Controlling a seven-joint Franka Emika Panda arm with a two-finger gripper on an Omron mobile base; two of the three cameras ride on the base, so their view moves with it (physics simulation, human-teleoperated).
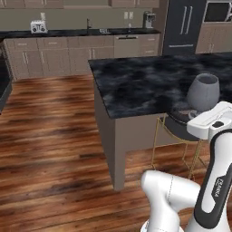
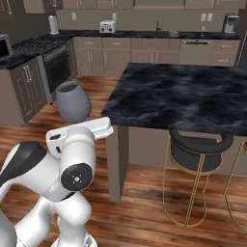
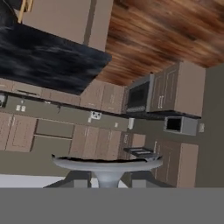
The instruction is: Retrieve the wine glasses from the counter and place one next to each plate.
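Observation:
My gripper (image 3: 107, 182) is shut on the stem of a wine glass (image 1: 203, 92), a greyish clear glass with a rounded bowl. The bowl stands upright above my white hand, over the near edge of the island in the left base view. In the right base view the same wine glass (image 2: 73, 101) rises over my hand, left of the island corner. In the hand view its round foot (image 3: 107, 163) spreads just past my fingertips (image 3: 78, 182), with the stem between them. The counter (image 1: 81, 32) runs along the back wall. The plates are out of view.
The black marble island (image 1: 149, 81) fills the middle right, with a gold-legged dark stool (image 2: 198, 149) tucked under its near edge. A toaster (image 1: 38, 26) and a coffee machine (image 1: 148, 19) sit on the counter. A stove (image 2: 34, 48) stands left. Wooden floor (image 1: 50, 136) lies open to the left.

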